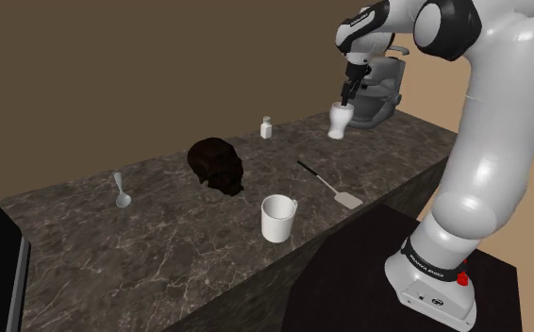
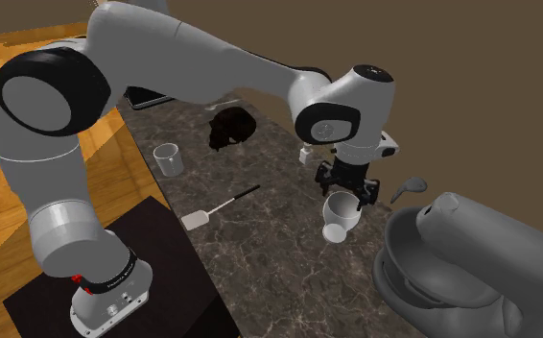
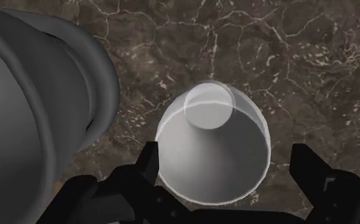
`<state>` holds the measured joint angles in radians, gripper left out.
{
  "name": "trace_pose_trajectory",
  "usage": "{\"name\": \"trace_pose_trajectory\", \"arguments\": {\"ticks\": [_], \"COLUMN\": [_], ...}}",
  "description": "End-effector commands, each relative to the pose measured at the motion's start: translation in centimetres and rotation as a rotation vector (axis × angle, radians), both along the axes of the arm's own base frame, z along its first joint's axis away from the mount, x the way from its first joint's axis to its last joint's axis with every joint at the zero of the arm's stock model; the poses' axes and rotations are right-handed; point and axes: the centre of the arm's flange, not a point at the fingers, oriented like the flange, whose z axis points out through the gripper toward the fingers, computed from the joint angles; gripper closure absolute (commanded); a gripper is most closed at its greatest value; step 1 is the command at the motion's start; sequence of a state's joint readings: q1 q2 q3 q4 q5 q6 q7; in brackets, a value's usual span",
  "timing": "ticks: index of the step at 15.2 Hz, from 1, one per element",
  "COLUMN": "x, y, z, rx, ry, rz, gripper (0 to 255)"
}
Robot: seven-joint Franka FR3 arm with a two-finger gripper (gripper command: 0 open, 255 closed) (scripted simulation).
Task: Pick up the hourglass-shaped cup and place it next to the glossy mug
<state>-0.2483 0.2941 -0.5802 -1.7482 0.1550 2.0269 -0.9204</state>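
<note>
Gripper (image 3: 226,170) open, fingers spread either side of the white hourglass-shaped cup (image 3: 210,146), seen from above in the wrist view: one finger (image 3: 149,163) right at the cup's rim, the other finger (image 3: 307,167) apart from it with dark marbled tabletop (image 3: 287,63) showing between, so cup not clasped. Cup (image 1: 340,121) stands upright on the tabletop (image 1: 161,245) at the far end in the shoulder view, just beside the grey stand mixer (image 1: 380,91), gripper (image 1: 347,99) straight above its mouth, pointing down. Second exterior view: gripper (image 2: 344,192) at the top of the cup (image 2: 340,217), mixer (image 2: 461,264) close on that view's right. White mug (image 1: 277,218) upright near the tabletop's front edge, well apart from the cup; spatula (image 1: 331,185) lies flat between them. Also on the tabletop: dark brown lumpy object (image 1: 217,165), small white bottle (image 1: 266,127), grey ladle (image 1: 121,191) toward the shoulder view's left
</note>
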Motion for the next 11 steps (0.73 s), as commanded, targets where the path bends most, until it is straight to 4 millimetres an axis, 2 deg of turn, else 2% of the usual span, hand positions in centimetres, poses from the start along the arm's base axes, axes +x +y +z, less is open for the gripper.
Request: {"name": "trace_pose_trajectory", "arguments": {"ticks": [1, 3, 4, 11], "x": [0.8, 1.6, 1.8, 1.9], "y": [-2.4, -4.7, -5.1, -5.3], "z": [-0.9, -1.7, -1.8, -5.8], "rx": [-0.005, -0.011, -0.012, -0.012], "ry": [-0.002, -0.002, -0.002, -0.002], "rz": [0.005, 0.009, 0.01, 0.01], "gripper": [0, 0, 0, 0]}}
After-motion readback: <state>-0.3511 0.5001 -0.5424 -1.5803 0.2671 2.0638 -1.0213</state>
